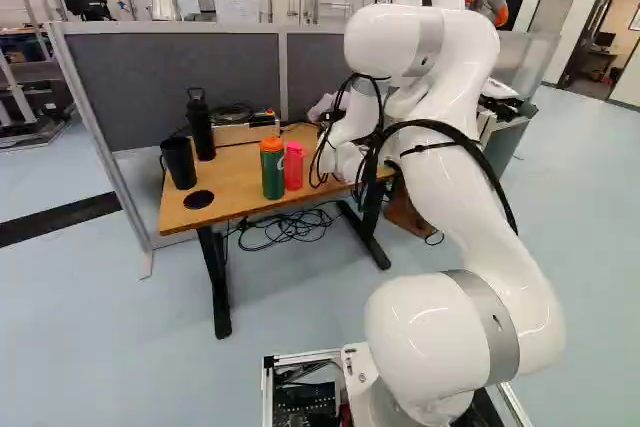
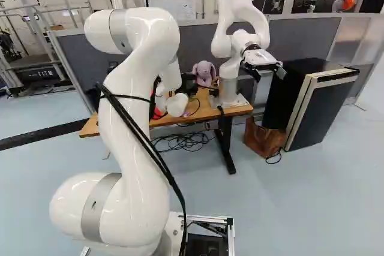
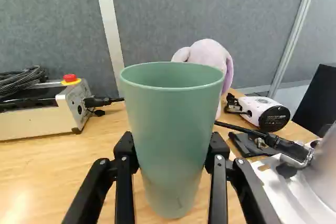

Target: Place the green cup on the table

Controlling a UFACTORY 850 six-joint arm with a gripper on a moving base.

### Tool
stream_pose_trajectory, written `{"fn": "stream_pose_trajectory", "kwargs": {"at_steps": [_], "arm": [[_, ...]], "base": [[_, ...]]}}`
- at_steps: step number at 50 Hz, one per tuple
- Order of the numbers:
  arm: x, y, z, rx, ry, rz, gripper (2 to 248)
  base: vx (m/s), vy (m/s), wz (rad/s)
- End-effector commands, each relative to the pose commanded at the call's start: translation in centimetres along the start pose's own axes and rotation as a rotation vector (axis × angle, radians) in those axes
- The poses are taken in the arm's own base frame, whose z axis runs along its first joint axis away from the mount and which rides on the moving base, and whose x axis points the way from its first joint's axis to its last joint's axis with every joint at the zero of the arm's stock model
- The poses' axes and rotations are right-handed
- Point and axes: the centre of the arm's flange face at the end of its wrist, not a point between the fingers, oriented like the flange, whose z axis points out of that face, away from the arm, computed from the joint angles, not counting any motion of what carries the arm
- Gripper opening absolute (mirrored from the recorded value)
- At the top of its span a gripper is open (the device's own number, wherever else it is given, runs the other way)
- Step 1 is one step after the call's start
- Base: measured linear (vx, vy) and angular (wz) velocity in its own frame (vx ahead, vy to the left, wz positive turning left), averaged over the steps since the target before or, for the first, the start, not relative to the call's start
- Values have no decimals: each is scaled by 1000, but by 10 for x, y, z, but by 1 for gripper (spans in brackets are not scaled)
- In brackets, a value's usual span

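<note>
The gripper (image 3: 172, 153) clasps the one green cup (image 3: 170, 129) in the wrist view, a finger on each side touching its wall. The cup is upright, mouth up, tapering to its base, its long axis about vertical. It is over the table (image 3: 39, 174); whether its base touches the top I cannot tell. Beyond it are one box (image 3: 73, 103) with one red button, one plush rabbit (image 3: 207, 56) by the far edge and one white device (image 3: 265, 113).

In the left base view the arm (image 1: 465, 187) rises from its lowest joint, folds over high up and drops toward the table's right part. Nearer the table's left end are two black vessels (image 1: 200, 127) (image 1: 180, 165) and one black disc (image 1: 198, 199), the disc close to the near left corner. One green bottle (image 1: 272, 172) and one pink bottle (image 1: 293, 167) are upright, side by side, near the front edge.

In the right base view the arm bends over the table's left part; another robot (image 2: 228, 88) stands at its right end. One brown bag (image 2: 264, 139) is on the floor beside one black cabinet (image 2: 321, 112).
</note>
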Motion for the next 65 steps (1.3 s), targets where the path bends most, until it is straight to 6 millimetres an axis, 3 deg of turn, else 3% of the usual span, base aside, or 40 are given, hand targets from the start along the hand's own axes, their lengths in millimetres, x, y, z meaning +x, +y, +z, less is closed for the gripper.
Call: {"fn": "stream_pose_trajectory", "kwargs": {"at_steps": [21,22,26,27,32,33,37,38,47,65], "arm": [[-20,0,3,0,-28,0,130],[-20,0,3,0,-28,0,160],[-21,0,3,0,-29,0,160],[-21,0,3,0,-29,0,193],[-21,0,3,0,-29,0,193],[-21,0,3,0,-29,0,228],[-21,0,3,0,-29,0,228],[-21,0,3,0,-29,0,247],[-13,0,-5,0,-26,0,247],[10,0,-43,0,-28,0,247]], "base": [[0,0,0],[0,0,0],[0,0,0],[0,0,0],[0,0,0],[0,0,0],[0,0,0],[0,0,0],[0,0,0],[0,0,0]]}}
